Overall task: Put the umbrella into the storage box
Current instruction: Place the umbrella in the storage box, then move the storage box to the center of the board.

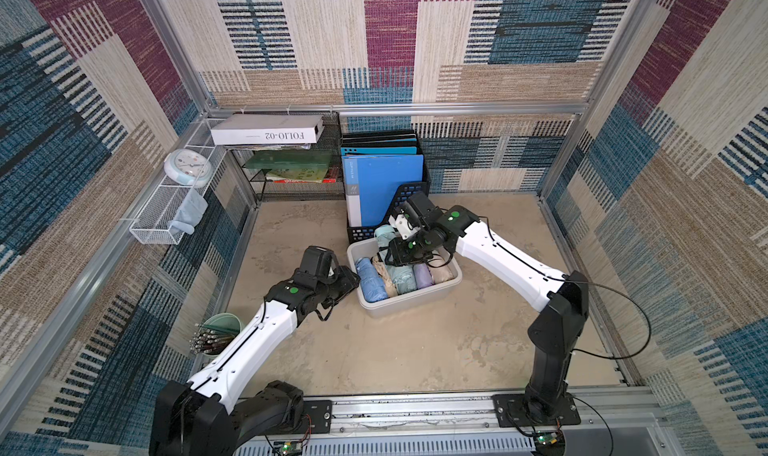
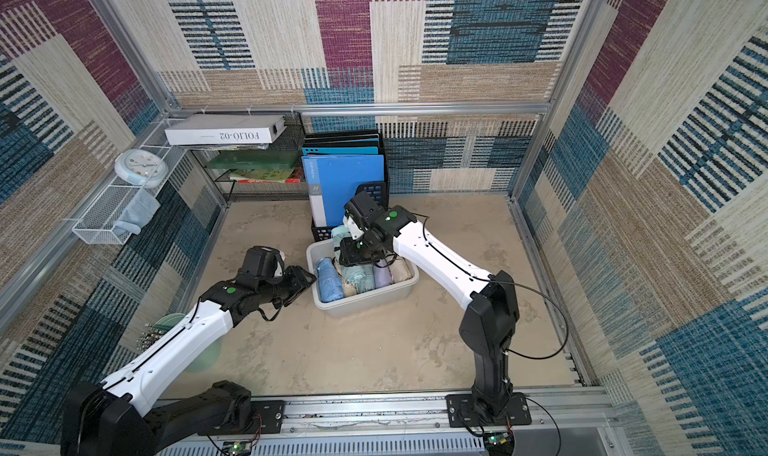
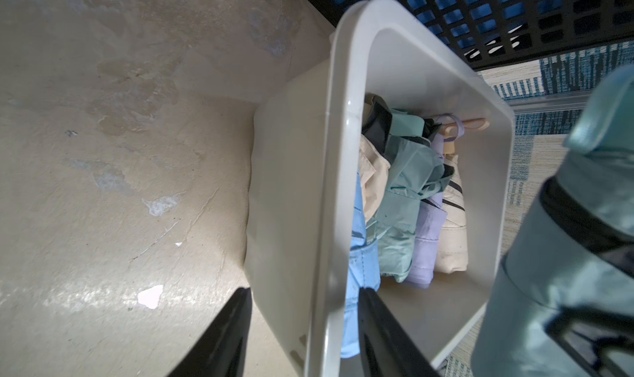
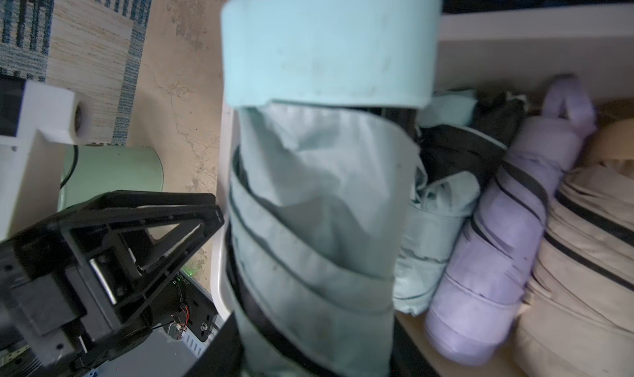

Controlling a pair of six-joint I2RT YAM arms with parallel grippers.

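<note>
Right jaws clamped on the grey-teal umbrella (image 4: pixel 319 193), gripping its body at the end away from the cap. Left jaws straddle the left end wall of the storage box (image 1: pixel 409 304), one side outside and one inside. Can't tell from the left wrist view whether they pinch the wall or only bracket it. Held umbrella runs out ahead of the right jaws, tilted, above the box's far end, with the cap poking past the rim toward the black file holder (image 1: pixel 405 192). The wrist hides whether its gripped end touches anything underneath. Just past the left jaws, inside the box, five folded umbrellas lie side by side: blue umbrella (image 3: pixel 360 255) against the inner jaw, then beige umbrella (image 3: pixel 372 172), mint umbrella (image 3: pixel 401 203), lilac umbrella (image 3: pixel 429 241) and cream umbrella (image 3: pixel 453 238). Box sits flat on the worktop (image 1: pixel 415 358). Progress, my read: pick and carry are done and the umbrella is over the target but not in it. Left to do: bring it level, lower it in, release, back out. The row looks full across, so it probably ends up on top of the others.
</note>
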